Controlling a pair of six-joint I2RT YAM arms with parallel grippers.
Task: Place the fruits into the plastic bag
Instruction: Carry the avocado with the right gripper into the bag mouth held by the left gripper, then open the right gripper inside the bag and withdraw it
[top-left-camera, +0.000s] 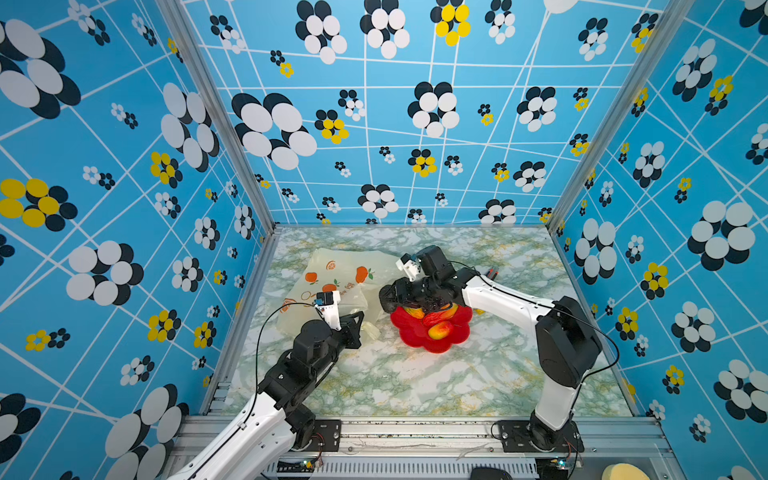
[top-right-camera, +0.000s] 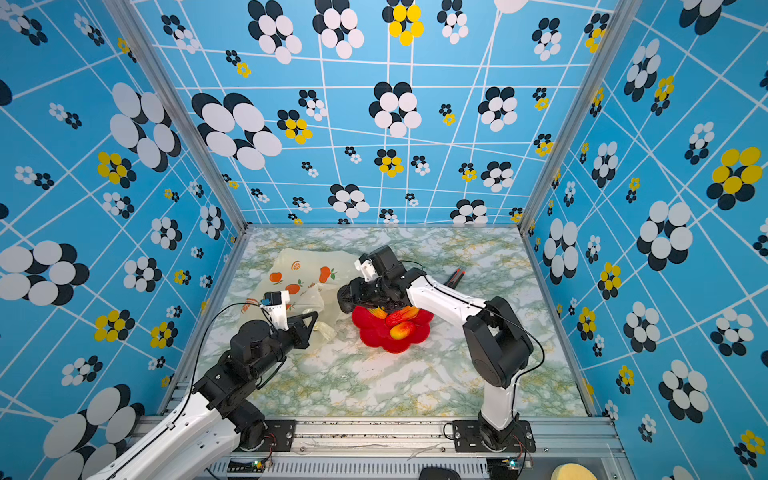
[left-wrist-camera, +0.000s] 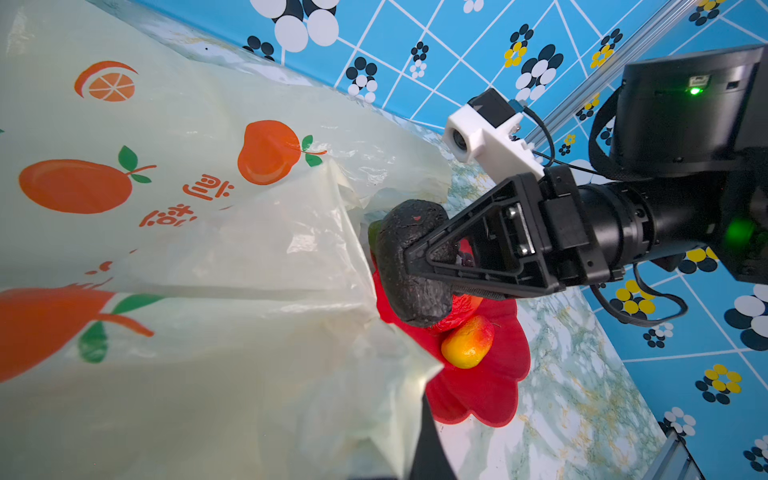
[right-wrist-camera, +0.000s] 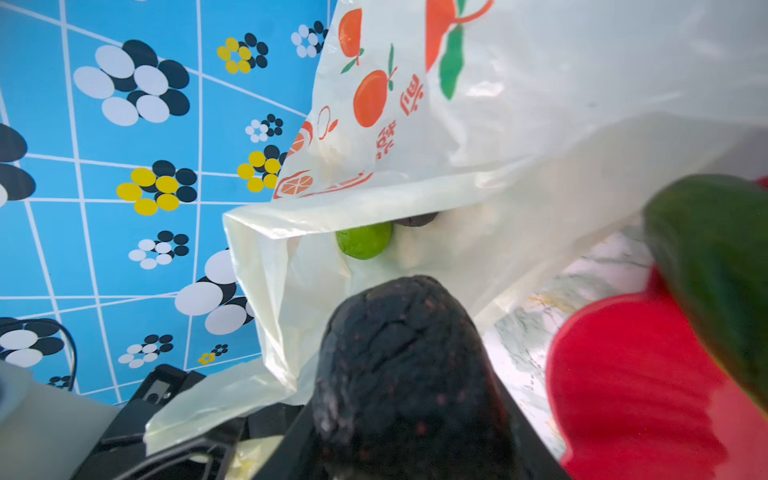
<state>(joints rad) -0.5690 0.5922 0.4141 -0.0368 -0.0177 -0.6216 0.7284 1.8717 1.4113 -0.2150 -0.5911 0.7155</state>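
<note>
Holding dark fruit (left-wrist-camera: 415, 299) in right gripper (left-wrist-camera: 409, 259) at mouth of bag (top-left-camera: 332, 270); pinching bag rim in closed left gripper (top-left-camera: 360, 320); red Chinese print (left-wrist-camera: 187, 203) beside orange pictures, unreadable; green fruit (right-wrist-camera: 365, 241) inside bag

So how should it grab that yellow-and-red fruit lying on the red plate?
Probably from above, pinching across its narrow middle: the yellow-and-red fruit is oval, lies on its side on the red plate, and is uncovered on top.
</note>
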